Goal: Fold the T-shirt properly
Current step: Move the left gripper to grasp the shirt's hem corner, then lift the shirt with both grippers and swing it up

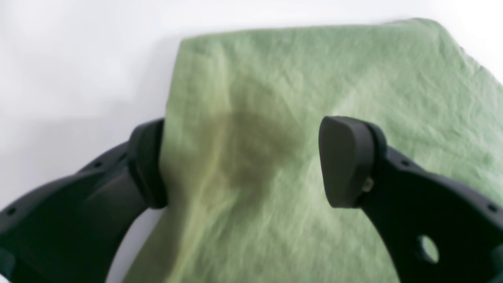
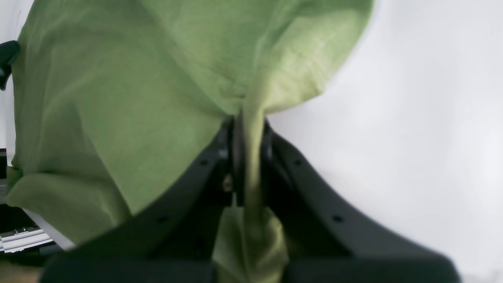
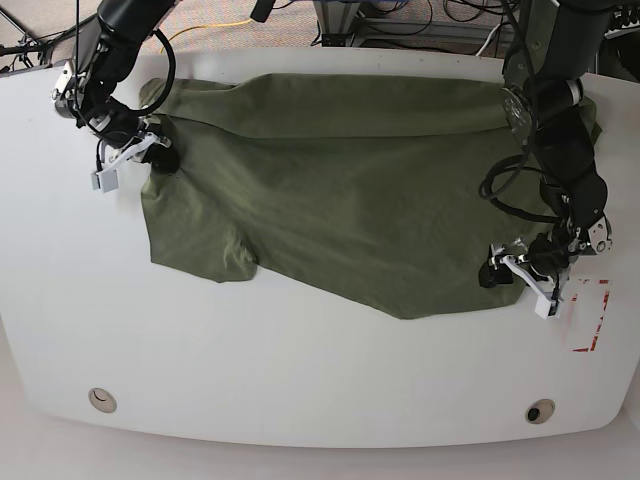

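Note:
The olive-green T-shirt (image 3: 340, 190) lies spread and wrinkled across the white table (image 3: 300, 380). At the left of the base view, my right gripper (image 3: 163, 155) is shut on the shirt's edge. In the right wrist view a bunched fold of the T-shirt (image 2: 118, 98) is pinched between the shut jaws of the right gripper (image 2: 247, 137). My left gripper (image 3: 495, 270) stands at the shirt's lower right corner in the base view. Its jaws are wide open in the left wrist view, with the T-shirt (image 1: 314, 78) running between the fingers (image 1: 346, 161) of the left gripper (image 1: 239, 163).
A red-and-white label (image 3: 587, 315) lies on the table just right of the left gripper. Two round holes (image 3: 100, 400) sit near the table's front edge. Cables and frame parts lie beyond the table's back edge.

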Controlling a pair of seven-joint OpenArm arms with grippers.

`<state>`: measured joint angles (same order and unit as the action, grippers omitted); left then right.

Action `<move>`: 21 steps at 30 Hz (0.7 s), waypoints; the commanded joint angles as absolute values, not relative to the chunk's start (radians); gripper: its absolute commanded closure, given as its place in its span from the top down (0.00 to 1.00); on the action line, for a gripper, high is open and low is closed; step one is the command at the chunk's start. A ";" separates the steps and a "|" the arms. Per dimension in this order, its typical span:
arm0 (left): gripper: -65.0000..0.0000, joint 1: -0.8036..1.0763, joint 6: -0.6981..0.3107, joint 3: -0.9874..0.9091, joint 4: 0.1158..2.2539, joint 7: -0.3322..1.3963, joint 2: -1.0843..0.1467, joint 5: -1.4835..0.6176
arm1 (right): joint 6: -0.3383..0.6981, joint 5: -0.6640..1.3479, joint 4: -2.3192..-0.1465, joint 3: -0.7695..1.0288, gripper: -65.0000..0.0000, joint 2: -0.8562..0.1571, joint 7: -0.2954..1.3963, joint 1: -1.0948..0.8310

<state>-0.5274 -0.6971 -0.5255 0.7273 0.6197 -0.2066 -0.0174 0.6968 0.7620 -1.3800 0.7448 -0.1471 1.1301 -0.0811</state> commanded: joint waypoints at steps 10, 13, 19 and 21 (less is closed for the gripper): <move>0.13 -0.565 -0.687 -0.512 0.716 0.628 -0.197 -0.010 | 0.698 0.774 -1.397 0.746 0.00 -0.166 1.125 -0.068; 0.00 -0.562 -0.590 -0.510 0.716 0.604 -0.197 -0.010 | 0.698 0.773 -1.391 0.745 0.00 -0.186 1.104 -0.045; 0.00 -0.536 -0.590 -0.504 0.774 0.601 -0.197 -0.018 | 0.698 0.664 -1.394 0.690 0.00 -0.213 1.082 0.031; 0.00 -0.526 -0.624 -0.506 0.857 0.628 -0.194 -0.018 | 0.698 0.650 -1.397 0.668 0.00 -0.228 1.082 0.048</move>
